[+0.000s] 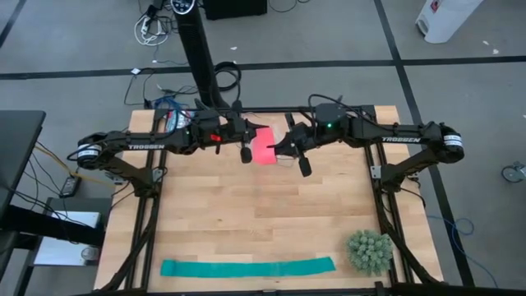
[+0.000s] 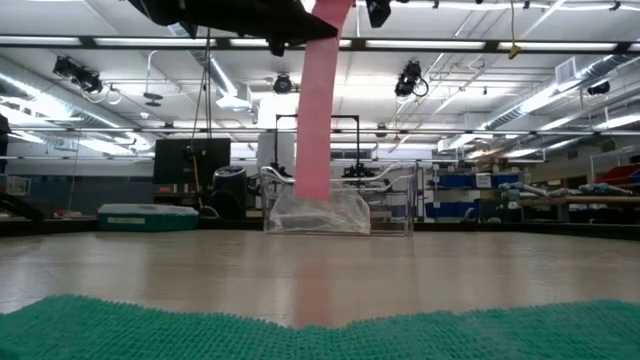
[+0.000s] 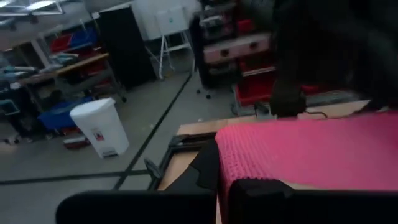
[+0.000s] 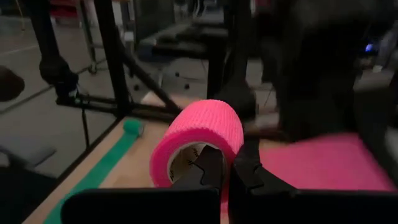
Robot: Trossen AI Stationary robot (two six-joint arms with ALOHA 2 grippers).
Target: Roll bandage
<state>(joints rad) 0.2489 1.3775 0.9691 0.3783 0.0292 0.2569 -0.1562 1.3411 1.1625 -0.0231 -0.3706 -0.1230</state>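
I am holding the bandage [image 1: 265, 146] up over the table's [image 1: 246, 214] far middle: my right gripper's [image 4: 227, 163] fingers are pinching the roll's wall, my left gripper's [image 3: 225, 186] fingers are clamping the flat tail.

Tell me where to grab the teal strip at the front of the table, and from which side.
Judging from the high view, take the teal-green strip at one end, coming straight down from above. It lies mostly flat and long on the wooden table, with only a small curl standing up at its left end. The end away from the spiky green ball looks freer. Pinch across its narrow width.
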